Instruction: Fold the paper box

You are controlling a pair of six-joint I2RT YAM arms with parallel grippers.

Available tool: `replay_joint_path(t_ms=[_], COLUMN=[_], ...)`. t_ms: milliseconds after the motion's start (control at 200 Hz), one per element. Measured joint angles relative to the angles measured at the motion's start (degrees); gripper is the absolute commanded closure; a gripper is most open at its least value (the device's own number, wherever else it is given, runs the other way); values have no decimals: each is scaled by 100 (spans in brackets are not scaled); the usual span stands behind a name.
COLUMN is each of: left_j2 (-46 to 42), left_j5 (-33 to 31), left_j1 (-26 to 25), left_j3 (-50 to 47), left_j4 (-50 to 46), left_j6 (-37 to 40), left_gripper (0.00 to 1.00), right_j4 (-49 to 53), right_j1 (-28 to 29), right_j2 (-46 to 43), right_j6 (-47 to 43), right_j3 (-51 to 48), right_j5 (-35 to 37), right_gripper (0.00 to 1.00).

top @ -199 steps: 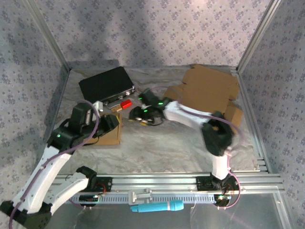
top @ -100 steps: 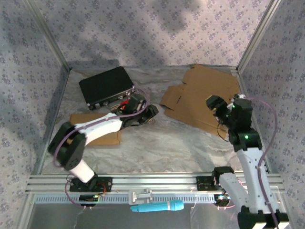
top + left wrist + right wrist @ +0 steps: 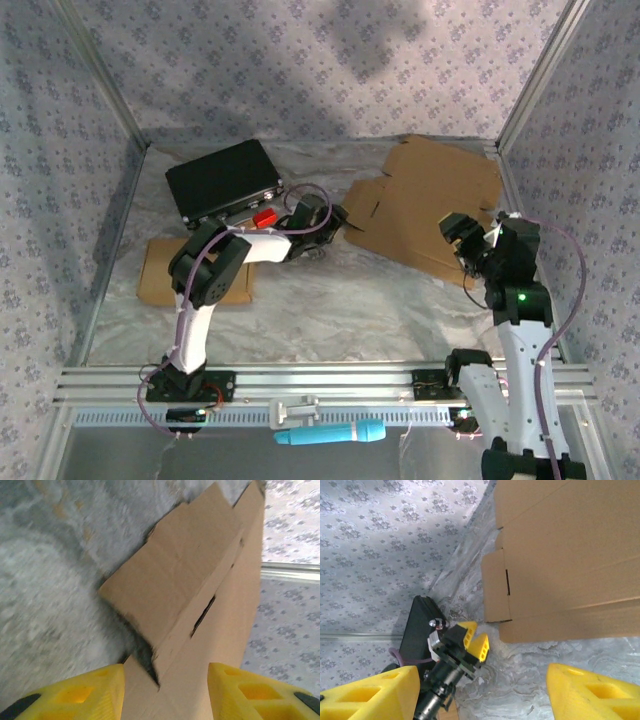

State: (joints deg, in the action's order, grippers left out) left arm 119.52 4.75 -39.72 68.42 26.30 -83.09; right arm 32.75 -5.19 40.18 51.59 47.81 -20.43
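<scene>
By the table's (image 3: 330,305) left edge lies a small flat brown card piece (image 3: 160,270), and a black case (image 3: 222,180) sits toward the far left corner with a small red item (image 3: 265,217) just beside it. The left gripper (image 3: 335,216) reaches across the middle with its yellow fingers (image 3: 70,692) parted and nothing clamped. Its tips are right at the left flap (image 3: 362,205) of the paper box (image 3: 440,190); whether they touch it I cannot tell. The paper box is an unfolded brown blank lying flat in the far right part of the table. Its long side runs from that flap toward the far right corner, and its creases, a slot and its tabs are plain to see. The right gripper (image 3: 458,232) hovers over the blank's near right edge, jaws wide and empty. Each arm is close to its own end, so the next fold likely starts at the left flap, which lies just right of the left fingers.
</scene>
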Motion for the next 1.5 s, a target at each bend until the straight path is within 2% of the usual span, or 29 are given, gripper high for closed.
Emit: replay_joint_path(t_ms=[350,825,969,1114,1154,1314,1504], left_j2=[400,815,964,1045,1045,881,-267], left_j5=[208,289,269,201,175,-164,-1091], left_j1=[61,35,35,35,35,17,-186], left_j3=[173,603,785,859,859,804,586], left_j4=[275,442,452,520,538,378,-575], left_j6=[-313,-555,-590,-621,-608,-787,-1707], left_gripper=[55,66,75,99,100,100,100], right_j4=[33,33,9,-39,-42,-33,118], right_j1=[-22,-44,-44,-42,-39,278,929], right_j2=[52,63,61,59,59,57,90], right_j6=[9,31,79,278,332,527,1469], right_j3=[-87,-114,-151,-350,-404,-448,-417], right_j5=[-2,-44,-70,-142,-149,122,726], right_gripper=[31,31,32,32,32,32,28])
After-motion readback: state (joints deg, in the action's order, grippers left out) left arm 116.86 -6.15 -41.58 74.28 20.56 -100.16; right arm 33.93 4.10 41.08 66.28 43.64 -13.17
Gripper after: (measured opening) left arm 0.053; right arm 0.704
